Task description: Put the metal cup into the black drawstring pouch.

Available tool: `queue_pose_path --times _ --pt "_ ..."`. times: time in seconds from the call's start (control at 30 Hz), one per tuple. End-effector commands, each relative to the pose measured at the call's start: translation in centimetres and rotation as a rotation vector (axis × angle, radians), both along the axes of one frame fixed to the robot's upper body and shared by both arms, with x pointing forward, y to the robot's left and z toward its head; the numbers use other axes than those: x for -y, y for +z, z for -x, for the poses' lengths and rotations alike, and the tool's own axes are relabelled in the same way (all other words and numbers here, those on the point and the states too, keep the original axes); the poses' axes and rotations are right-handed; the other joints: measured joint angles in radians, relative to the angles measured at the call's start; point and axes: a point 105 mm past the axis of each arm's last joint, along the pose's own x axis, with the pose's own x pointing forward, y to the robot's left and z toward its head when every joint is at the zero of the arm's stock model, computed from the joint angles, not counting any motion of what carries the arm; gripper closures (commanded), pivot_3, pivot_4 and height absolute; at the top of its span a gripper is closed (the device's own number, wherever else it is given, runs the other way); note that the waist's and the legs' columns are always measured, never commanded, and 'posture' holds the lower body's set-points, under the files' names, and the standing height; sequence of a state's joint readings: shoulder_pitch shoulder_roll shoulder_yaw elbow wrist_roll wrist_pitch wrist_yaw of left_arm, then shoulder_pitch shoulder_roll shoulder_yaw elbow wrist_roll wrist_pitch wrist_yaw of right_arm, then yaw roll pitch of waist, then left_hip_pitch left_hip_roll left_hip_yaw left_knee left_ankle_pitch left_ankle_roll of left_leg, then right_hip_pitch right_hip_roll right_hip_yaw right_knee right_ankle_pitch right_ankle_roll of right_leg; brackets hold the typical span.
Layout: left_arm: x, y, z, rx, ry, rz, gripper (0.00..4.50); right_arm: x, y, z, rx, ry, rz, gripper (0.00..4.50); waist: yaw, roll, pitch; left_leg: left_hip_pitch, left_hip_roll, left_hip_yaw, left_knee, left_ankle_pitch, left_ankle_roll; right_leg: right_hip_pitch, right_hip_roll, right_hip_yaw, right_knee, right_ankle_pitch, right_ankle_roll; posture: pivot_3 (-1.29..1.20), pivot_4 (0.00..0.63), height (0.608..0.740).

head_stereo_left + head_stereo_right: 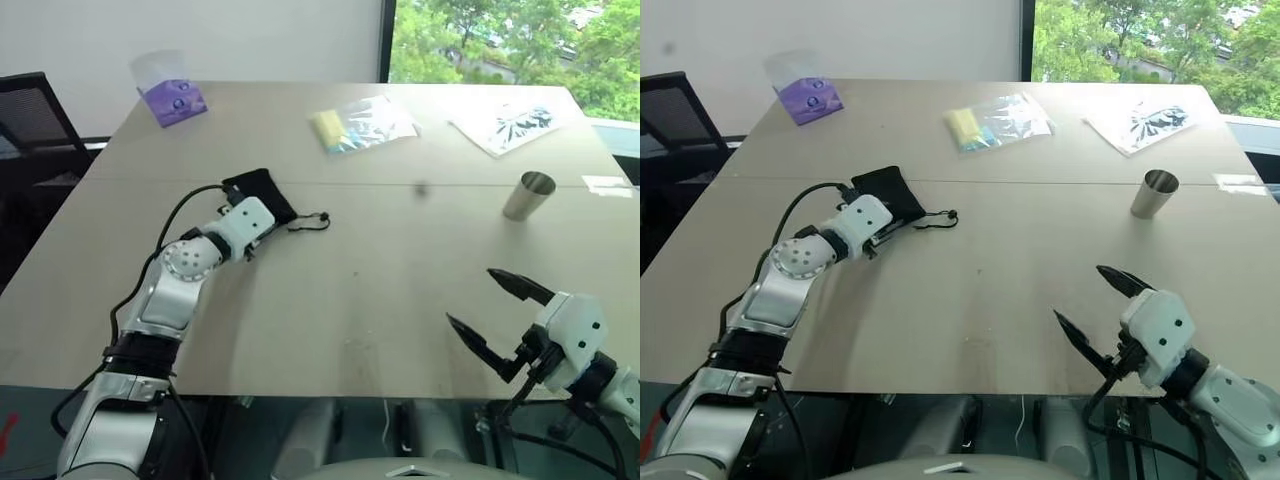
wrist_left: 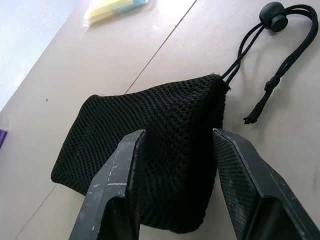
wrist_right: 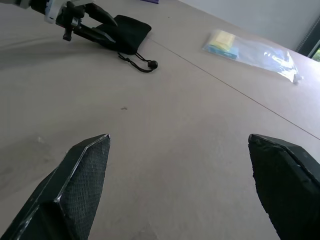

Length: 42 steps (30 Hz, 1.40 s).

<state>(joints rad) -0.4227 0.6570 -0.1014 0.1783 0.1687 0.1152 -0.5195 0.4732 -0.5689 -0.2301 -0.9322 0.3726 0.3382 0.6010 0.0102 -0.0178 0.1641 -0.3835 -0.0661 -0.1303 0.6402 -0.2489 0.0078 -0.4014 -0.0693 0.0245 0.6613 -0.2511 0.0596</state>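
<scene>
The black drawstring pouch (image 2: 150,150) lies flat on the tan table (image 1: 350,290), left of centre, its cord and toggle (image 2: 272,15) trailing to the right. My left gripper (image 2: 177,135) reaches onto the pouch (image 1: 262,190), its jaws standing apart on either side of a raised fold of the mesh. The metal cup (image 1: 528,195) stands upright and alone at the table's right side. My right gripper (image 1: 470,296) hovers open over the near right edge, well short of the cup, with nothing between its fingers.
A clear bag with a purple packet (image 1: 172,95) sits at the far left. At the back lie a clear bag with a yellow item (image 1: 360,125) and another with a black print (image 1: 515,125). A black chair (image 1: 30,115) stands off the table's left.
</scene>
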Motion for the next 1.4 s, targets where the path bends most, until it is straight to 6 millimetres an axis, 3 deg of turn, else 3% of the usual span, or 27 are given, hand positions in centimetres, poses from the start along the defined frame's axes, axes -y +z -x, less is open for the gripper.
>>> queue_pose_path --times 0.03,0.33,0.67,0.93,1.03,1.13,1.4 --pt "0.6 0.8 -0.3 0.073 0.022 -0.028 2.28 -0.4 1.0 0.2 0.055 0.024 0.002 0.0 0.0 0.0 0.0 0.0 0.0 0.0 0.0 0.0 0.0 0.0 0.0 0.0 0.0 0.0 0.0 0.0 0.15 0.74" --pt "1.1 1.2 -0.9 0.108 0.094 -0.055 2.28 -0.2 0.9 0.3 0.054 0.016 0.014 0.0 0.001 0.0 0.0 0.0 0.0 0.0 0.0 0.0 0.0 0.0 0.0 0.0 0.0 0.0 0.0 0.0 0.15 0.74" --pt "2.2 3.1 -1.5 0.139 0.14 -0.076 2.28 -0.2 0.8 0.3 0.053 0.003 0.018 0.0 0.001 0.0 0.0 0.0 0.0 0.0 0.001 0.0 0.0 0.0 0.0 -0.001 0.0 0.0 0.0 0.0 0.15 0.74" --pt "2.2 2.3 -0.9 0.085 0.165 -0.118 2.28 -0.4 0.7 0.3 0.055 -0.004 0.014 0.0 -0.001 0.0 0.0 0.0 0.0 0.0 0.001 0.0 0.0 0.0 0.001 0.0 0.001 0.0 0.0 0.0 0.15 0.74" --pt "1.9 2.1 -1.1 0.066 0.182 -0.125 3.02 -0.4 0.7 0.2 0.055 -0.004 0.015 0.0 0.001 0.0 0.0 0.0 0.0 0.0 0.002 0.0 0.0 0.0 0.001 0.0 0.001 0.0 0.0 0.0 0.15 0.74" --pt "1.6 2.1 -1.3 0.052 0.191 -0.139 4.32 -0.4 0.7 0.1 0.058 -0.005 0.015 0.0 0.001 0.0 0.0 0.0 0.0 0.0 0.002 0.0 0.0 0.0 0.001 0.0 0.001 0.0 0.0 0.0 0.15 0.74" --pt "1.1 2.8 -1.7 0.061 0.194 -0.137 4.43 -0.2 0.5 -0.5 0.06 -0.028 0.021 0.0 0.0 0.0 0.0 0.0 0.0 0.0 0.002 0.0 0.0 0.0 0.001 0.0 0.001 0.0 0.0 0.0 0.15 0.74"
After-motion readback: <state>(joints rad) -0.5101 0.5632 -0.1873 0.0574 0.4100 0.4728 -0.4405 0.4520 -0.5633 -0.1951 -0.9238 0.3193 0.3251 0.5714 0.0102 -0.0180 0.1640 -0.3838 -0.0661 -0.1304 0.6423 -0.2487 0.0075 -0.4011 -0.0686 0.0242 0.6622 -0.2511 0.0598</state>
